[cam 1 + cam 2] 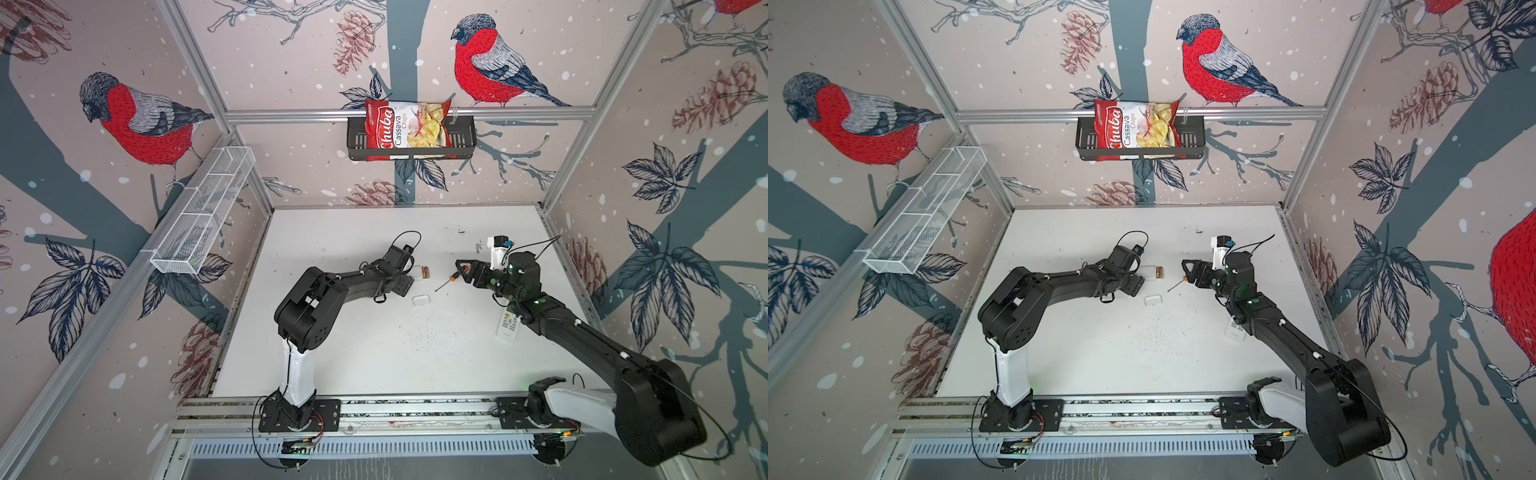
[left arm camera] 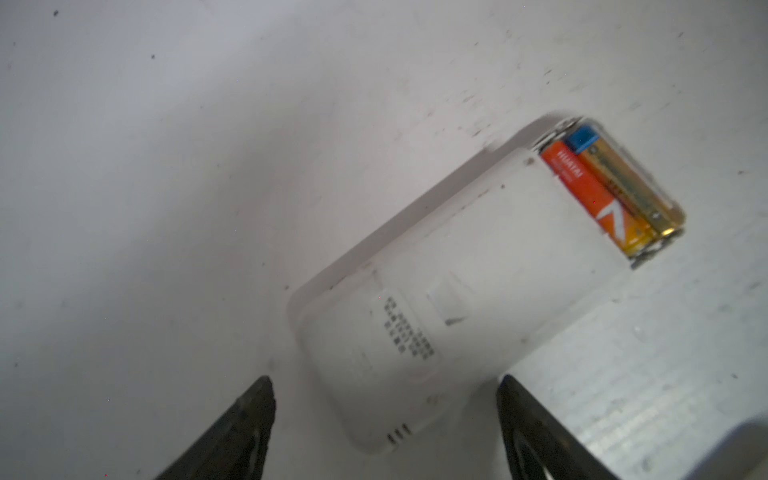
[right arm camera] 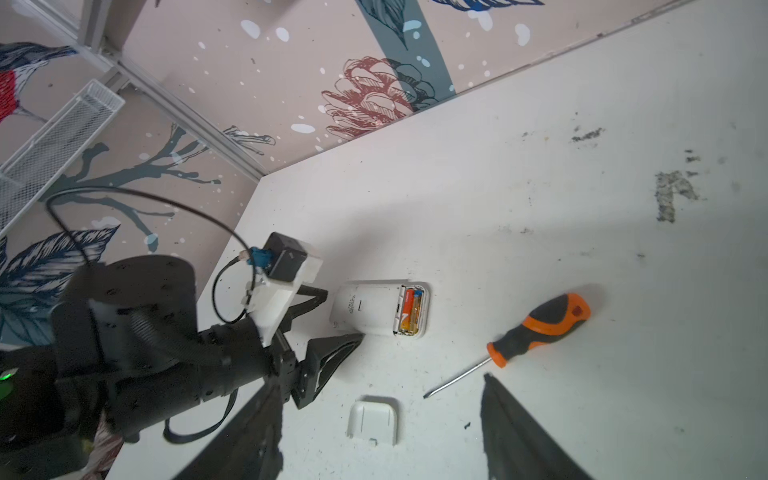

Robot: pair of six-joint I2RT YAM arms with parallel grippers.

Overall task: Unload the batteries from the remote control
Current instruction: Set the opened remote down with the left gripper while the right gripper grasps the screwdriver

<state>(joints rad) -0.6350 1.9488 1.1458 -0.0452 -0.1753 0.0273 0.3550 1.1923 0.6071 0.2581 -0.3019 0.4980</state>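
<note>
Here, a white remote control [image 2: 436, 311] lies face down on the counter [image 2: 166, 166], with two batteries [image 2: 611, 191] side by side in its open bay. The left gripper [image 2: 384, 388] has its jaws apart, flanking the remote's other end. The right gripper [image 1: 460, 267] has its jaws apart and empty, near an orange-handled screwdriver [image 3: 540, 324].

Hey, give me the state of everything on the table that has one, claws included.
White remote: face down, back uncovered.
Batteries: two, seated inside it.
Battery cover: off, lying on the table.
Screwdriver: lying loose, unheld.
Second remote: buttons up, partly under the right arm.
Left claw: open, straddling the white remote's end.
Right claw: open, empty.
</note>
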